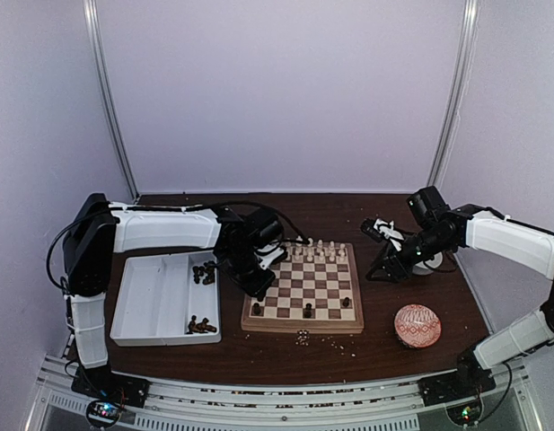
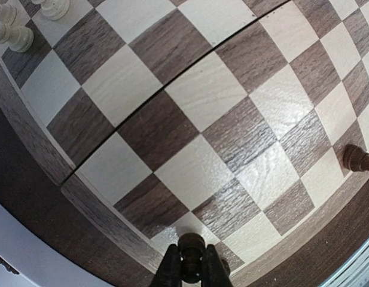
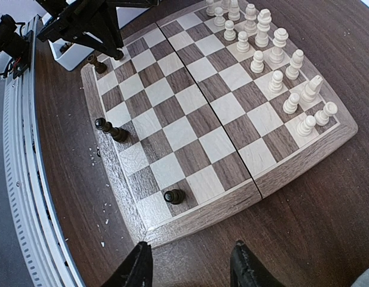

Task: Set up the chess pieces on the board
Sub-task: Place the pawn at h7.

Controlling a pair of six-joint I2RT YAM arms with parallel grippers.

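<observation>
The board (image 1: 303,287) lies mid-way across the desk (image 1: 384,357). A few dark chess pieces (image 1: 307,311) sit along its 6 o'clock edge. At its 7 o'clock corner the left gripper (image 2: 191,266) is clamped on one dark piece (image 2: 191,251). The cream pieces (image 1: 318,251) fill the 12 o'clock rows. At 3 o'clock the right gripper (image 1: 385,267) hangs beside the board, spread wide and empty.

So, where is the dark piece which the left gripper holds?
In the left wrist view the dark piece is pinched in the left gripper at the near left corner of the board, beside the white tray.
</observation>
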